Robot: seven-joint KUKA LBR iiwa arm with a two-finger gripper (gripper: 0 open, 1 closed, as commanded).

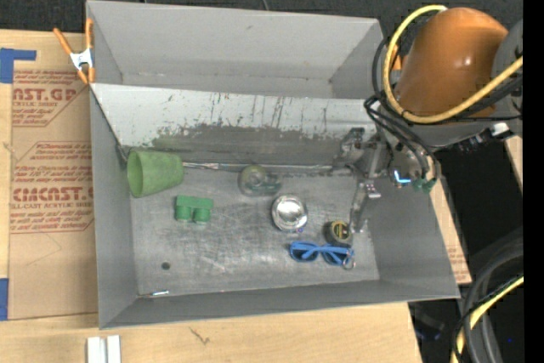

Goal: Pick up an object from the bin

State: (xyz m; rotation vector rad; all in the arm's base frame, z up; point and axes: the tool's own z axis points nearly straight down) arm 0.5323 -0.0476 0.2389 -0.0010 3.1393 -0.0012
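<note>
My gripper (pixel 359 218) hangs low at the right side of the bin floor. Its tip is right beside a small dark round thing with a yellow mark (pixel 340 229). Just in front of that lies a bundled blue cord (pixel 321 253). A shiny silver round thing (pixel 289 212) sits a little to the left of the gripper. I see nothing held in the gripper.
A green cup (pixel 154 172) lies on its side at the far left, with a small green block (pixel 193 209) near it. A clear glassy thing (pixel 254 179) rests by the back wall. The arm with its orange cover and cables stands over the bin's right rim.
</note>
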